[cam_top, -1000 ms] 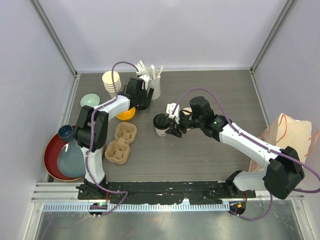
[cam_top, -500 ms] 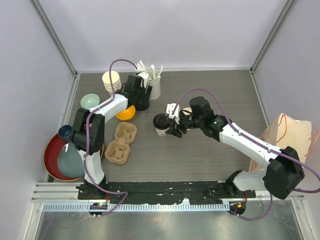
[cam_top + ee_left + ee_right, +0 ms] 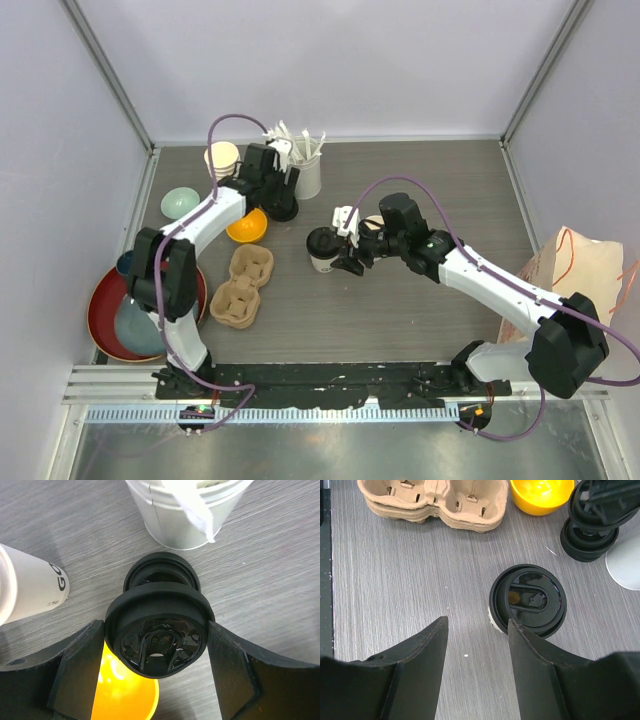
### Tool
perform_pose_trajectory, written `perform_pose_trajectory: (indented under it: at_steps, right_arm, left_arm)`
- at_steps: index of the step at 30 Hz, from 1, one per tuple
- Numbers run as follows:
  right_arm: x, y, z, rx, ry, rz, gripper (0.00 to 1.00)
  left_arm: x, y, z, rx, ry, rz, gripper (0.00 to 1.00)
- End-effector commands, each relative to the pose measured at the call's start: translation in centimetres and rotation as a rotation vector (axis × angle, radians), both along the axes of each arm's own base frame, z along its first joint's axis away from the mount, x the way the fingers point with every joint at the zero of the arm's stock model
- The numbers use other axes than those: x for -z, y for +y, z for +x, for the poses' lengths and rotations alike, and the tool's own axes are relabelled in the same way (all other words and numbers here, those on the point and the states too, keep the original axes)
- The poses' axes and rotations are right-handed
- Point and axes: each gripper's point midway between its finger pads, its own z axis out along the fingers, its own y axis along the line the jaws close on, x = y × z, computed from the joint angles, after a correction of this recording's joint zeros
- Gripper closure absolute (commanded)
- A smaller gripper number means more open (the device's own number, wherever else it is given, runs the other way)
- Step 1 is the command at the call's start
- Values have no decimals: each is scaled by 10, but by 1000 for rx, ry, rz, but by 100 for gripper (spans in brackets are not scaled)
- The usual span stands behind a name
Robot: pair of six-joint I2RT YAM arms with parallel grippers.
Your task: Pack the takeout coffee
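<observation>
One takeout coffee [image 3: 323, 246], a white paper cup capped with a black lid [image 3: 527, 600], stands mid-table. My right gripper [image 3: 477, 622] is open just to its right side, and the right fingertip overlaps the cup's rim in the right wrist view. Nothing lies between those fingers. At the back left, my left gripper [image 3: 156, 630] is shut on a loose black lid [image 3: 157, 640], both fingers against its rim. The lid hangs just above the stack of black lids [image 3: 161, 575]. In the top view that gripper [image 3: 275, 190] sits over the stack [image 3: 282, 208].
An orange bowl [image 3: 248, 226] and pulp cup carriers [image 3: 242, 287] lie left of centre. A stack of cream cups [image 3: 222, 160] and a white utensil holder [image 3: 305, 170] stand at the back. Bowls on a red plate [image 3: 98, 330] are far left, a paper bag [image 3: 580, 270] far right.
The left gripper's fingers have closed in on the black lid and the arm has shifted slightly back and left. The right arm and the capped cup have not moved.
</observation>
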Motion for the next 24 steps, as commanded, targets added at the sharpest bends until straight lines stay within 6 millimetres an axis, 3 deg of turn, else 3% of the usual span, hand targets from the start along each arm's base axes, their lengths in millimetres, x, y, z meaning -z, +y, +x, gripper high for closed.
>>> perform_pose_trajectory:
  at_steps: [1, 3, 8, 13, 17, 19, 20, 24]
  right_arm:
    - [-37, 6, 4, 7, -42, 81, 44]
    - [-41, 8, 5, 16, -38, 95, 44]
    - [-59, 6, 10, 55, -73, 132, 44]
    - [-97, 13, 17, 70, -307, 152, 45]
    - [-110, 53, -1, -29, -527, 79, 43]
    - [-102, 70, -2, -90, -527, 65, 46]
    - [-111, 77, -3, -120, -545, 70, 48]
    - [-105, 109, 0, -229, -523, 44, 50]
  left_arm:
    - [-59, -7, -11, 31, -84, -111, 56]
    - [-65, -11, -16, 39, -74, -136, 60]
    - [-72, -20, -41, 63, 20, -207, 84]
    - [-80, -27, -75, 40, 142, -310, 88]
    - [-92, -19, -98, -46, 194, -359, 88]
    - [-92, -15, -107, -101, 227, -374, 90]
    - [-92, -12, -110, -120, 239, -375, 92]
    - [-82, -7, -122, -208, 313, -377, 96]
